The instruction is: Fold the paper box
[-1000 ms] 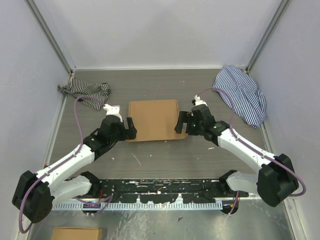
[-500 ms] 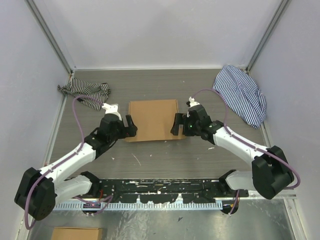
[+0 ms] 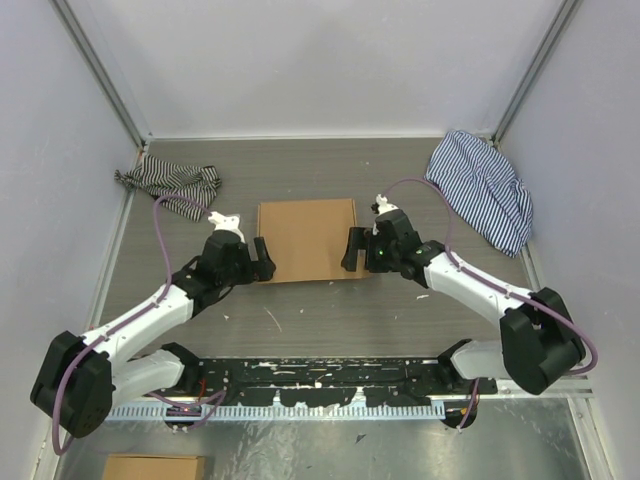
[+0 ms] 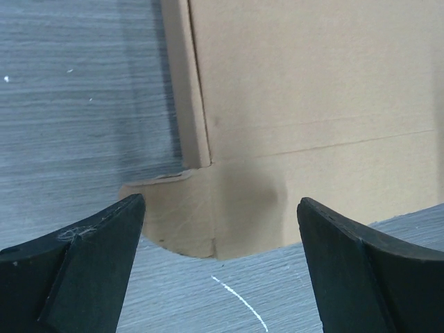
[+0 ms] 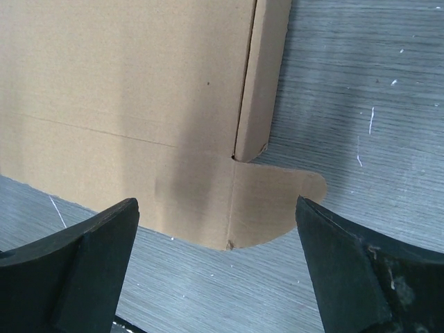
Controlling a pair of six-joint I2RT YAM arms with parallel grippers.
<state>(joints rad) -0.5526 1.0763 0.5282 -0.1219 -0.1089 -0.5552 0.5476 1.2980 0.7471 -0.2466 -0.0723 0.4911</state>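
Note:
The paper box (image 3: pixel 307 238) is plain brown cardboard, lying closed and flat in the middle of the grey table. A front flap with rounded ear tabs sticks out flat at its near edge, seen in the left wrist view (image 4: pixel 208 222) and the right wrist view (image 5: pixel 270 208). My left gripper (image 3: pixel 260 256) is open and empty at the box's near left corner. My right gripper (image 3: pixel 350 250) is open and empty at the near right corner. Each pair of fingers spans an ear tab without touching it.
A dark striped cloth (image 3: pixel 168 184) lies at the back left. A blue striped cloth (image 3: pixel 483 186) lies at the back right. White walls close the table in on three sides. A black rail (image 3: pixel 320 378) runs along the near edge.
My right gripper has moved left toward the box's near right corner. My left gripper has shifted slightly toward the near left corner. The box has not moved.

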